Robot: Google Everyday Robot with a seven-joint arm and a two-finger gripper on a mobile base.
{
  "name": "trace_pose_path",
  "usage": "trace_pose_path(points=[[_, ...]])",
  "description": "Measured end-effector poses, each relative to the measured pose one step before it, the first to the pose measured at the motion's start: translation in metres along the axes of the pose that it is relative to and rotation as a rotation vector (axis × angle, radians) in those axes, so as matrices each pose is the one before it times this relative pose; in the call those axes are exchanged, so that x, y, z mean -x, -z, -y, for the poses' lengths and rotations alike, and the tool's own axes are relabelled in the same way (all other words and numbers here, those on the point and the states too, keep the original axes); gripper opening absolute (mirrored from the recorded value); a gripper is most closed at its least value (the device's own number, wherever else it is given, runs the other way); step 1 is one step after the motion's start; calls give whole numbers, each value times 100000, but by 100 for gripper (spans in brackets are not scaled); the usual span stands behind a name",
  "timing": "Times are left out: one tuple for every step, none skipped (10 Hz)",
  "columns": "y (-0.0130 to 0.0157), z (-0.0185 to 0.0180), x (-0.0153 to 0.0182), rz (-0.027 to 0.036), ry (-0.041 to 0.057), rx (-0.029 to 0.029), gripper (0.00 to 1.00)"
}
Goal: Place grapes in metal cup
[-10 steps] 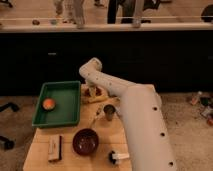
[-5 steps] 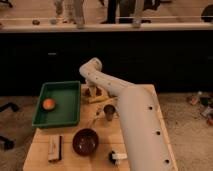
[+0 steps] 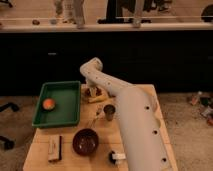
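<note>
Change: hardly anything is seen to have moved in the last half second; the arm's thick lower link is shifted slightly left, and the gripper is kept at the same spot at the back of the table.
Room: a dark cabinet front is seen behind the table, with a pale ledge above it. The legs of standing people are visible beyond that, and a grey speckled floor lies to either side.
Table [image 3: 45, 135]: light wood, with everything set on its top.
Counts: one tray, one bowl, one cup, one bunch of grapes, one banana and one orange fruit are counted. Two small items at the front edge cannot be identified.
Arm [image 3: 135, 120]: white; it is raised from the lower right, leans left to an elbow at the back, and is bent down from there.
Tray [image 3: 72, 112]: green, on the left, with the orange fruit [image 3: 48, 104] lying in it.
Bowl [image 3: 86, 141]: dark red, at the front, near the tray's corner.
Gripper [image 3: 92, 89]: held low over the grapes, just right of the tray. How far open it is, and whether anything is gripped, cannot be told.
Grapes [image 3: 96, 93]: a reddish bunch behind a yellow banana [image 3: 96, 99], directly under the gripper and outside the cup.
Cup [image 3: 109, 112]: metal, upright, in front of the grapes and apart from them, beside the arm.
</note>
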Motion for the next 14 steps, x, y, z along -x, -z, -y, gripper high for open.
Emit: trace_pose_path(points=[[-38, 0, -61, 188, -34, 39, 61], [-29, -8, -63, 289, -158, 21, 50], [21, 28, -5, 493, -303, -122, 40], [41, 13, -108, 636, -582, -173, 30], [56, -17, -214, 669, -838, -103, 19], [52, -3, -95, 482, -640, -93, 9], [18, -34, -91, 194, -341, -43, 3], [82, 5, -90, 148, -302, -121, 0], [137, -3, -105, -33, -182, -308, 0], [220, 19, -65, 67, -190, -494, 0], [243, -13, -103, -46, -112, -550, 0], [322, 17, -79, -133, -82, -790, 0], [369, 52, -20, -41, -66, -899, 0], [303, 22, -58, -30, -113, -796, 0]])
